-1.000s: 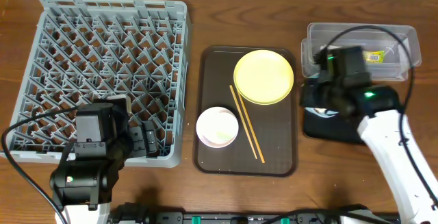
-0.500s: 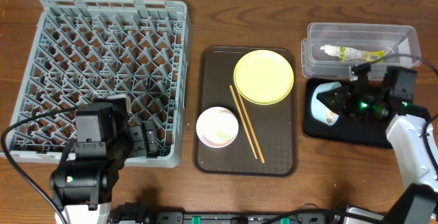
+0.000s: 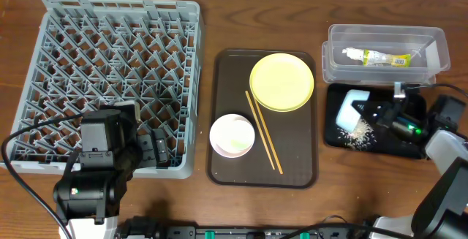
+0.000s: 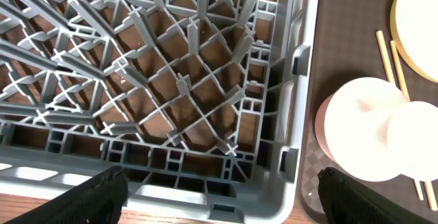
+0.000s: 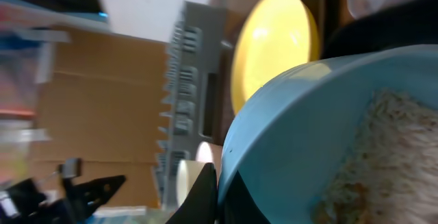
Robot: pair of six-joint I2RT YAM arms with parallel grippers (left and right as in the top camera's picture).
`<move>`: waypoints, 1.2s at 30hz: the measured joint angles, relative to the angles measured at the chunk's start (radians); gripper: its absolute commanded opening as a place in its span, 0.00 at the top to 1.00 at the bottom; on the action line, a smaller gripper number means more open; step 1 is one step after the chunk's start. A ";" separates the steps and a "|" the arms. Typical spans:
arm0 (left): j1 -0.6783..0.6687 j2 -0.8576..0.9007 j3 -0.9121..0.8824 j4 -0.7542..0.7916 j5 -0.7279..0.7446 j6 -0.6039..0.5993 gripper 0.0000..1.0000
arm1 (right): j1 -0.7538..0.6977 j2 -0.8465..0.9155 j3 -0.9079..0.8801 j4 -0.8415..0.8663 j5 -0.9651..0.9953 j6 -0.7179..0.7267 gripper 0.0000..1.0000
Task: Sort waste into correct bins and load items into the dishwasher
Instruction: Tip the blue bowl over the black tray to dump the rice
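My right gripper [image 3: 374, 113] is shut on the rim of a light blue bowl [image 3: 353, 101], which is tipped on its side over the black bin [image 3: 333, 141]. Rice [image 3: 360, 131] lies spilled in the bin. In the right wrist view the fingers [image 5: 215, 183] pinch the bowl's rim [image 5: 321, 114], with rice still inside. My left gripper [image 3: 155, 150] is open and empty over the front right corner of the grey dish rack [image 3: 117, 63]; its fingers [image 4: 222, 203] straddle the rack's edge [image 4: 205, 114]. A yellow plate [image 3: 282, 82], a white bowl [image 3: 232, 135] and chopsticks [image 3: 263, 131] lie on the brown tray [image 3: 227, 172].
A clear bin [image 3: 439, 58] behind the black bin holds a wrapper [image 3: 376, 57]. The white bowl [image 4: 363, 138] shows at the right of the left wrist view. Cables run along the table's front edge.
The right arm turned its gripper over the black bin, moved slightly to the right and lowered. The blue bowl tipped onto its side and rice spilled into the black bin. The left arm has not moved.
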State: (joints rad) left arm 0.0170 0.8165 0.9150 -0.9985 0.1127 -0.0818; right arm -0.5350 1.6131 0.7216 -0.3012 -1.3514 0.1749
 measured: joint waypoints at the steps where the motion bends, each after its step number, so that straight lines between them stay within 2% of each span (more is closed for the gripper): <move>1: 0.000 0.000 0.000 0.000 0.000 0.000 0.09 | -0.013 0.008 0.000 0.008 -0.025 0.000 0.99; 11: 0.000 0.000 0.000 0.000 0.000 0.000 0.10 | -0.158 0.047 0.000 0.035 -0.148 0.053 0.99; 20: 0.000 0.000 0.000 0.000 0.000 0.000 0.09 | -0.252 0.049 -0.003 0.249 -0.168 0.281 0.99; 26: 0.000 0.000 0.000 0.000 0.000 0.000 0.10 | -0.225 0.049 -0.003 0.274 -0.172 0.364 0.99; 36: 0.000 0.000 0.000 0.000 0.000 0.000 0.10 | -0.029 0.042 -0.003 0.271 -0.097 0.378 0.99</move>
State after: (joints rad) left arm 0.0170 0.8165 0.9150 -0.9989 0.1127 -0.0818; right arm -0.5644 1.6554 0.7185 -0.0299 -1.4487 0.5529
